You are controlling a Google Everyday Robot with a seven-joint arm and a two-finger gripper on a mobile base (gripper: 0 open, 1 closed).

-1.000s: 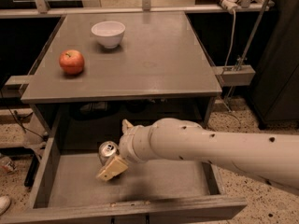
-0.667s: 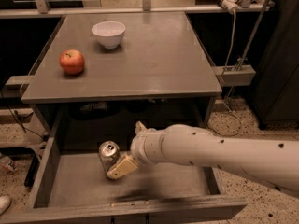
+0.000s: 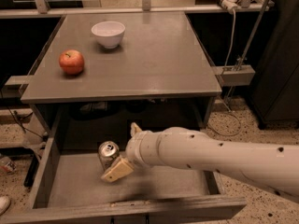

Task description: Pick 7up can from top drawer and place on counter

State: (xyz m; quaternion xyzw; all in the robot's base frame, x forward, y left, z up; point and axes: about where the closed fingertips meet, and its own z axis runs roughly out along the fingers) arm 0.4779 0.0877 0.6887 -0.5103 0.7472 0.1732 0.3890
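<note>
The 7up can (image 3: 108,152), silvery with a pull-tab top, stands upright in the open top drawer (image 3: 74,185), toward its back left. My gripper (image 3: 119,151) reaches into the drawer from the right on a thick white arm. It is open. One tan finger (image 3: 117,170) lies low at the can's front right, touching or nearly touching its base. The other finger (image 3: 135,128) points up behind and to the right of the can. The counter (image 3: 154,59) is above the drawer.
A red apple (image 3: 71,62) sits on the counter at the left and a white bowl (image 3: 108,33) at the back. The drawer's front panel (image 3: 140,211) is nearest the camera. A metal stand with cables (image 3: 238,55) is to the right.
The gripper shifted slightly right and then back a little toward the can. The can has stayed in the same spot in the drawer.
</note>
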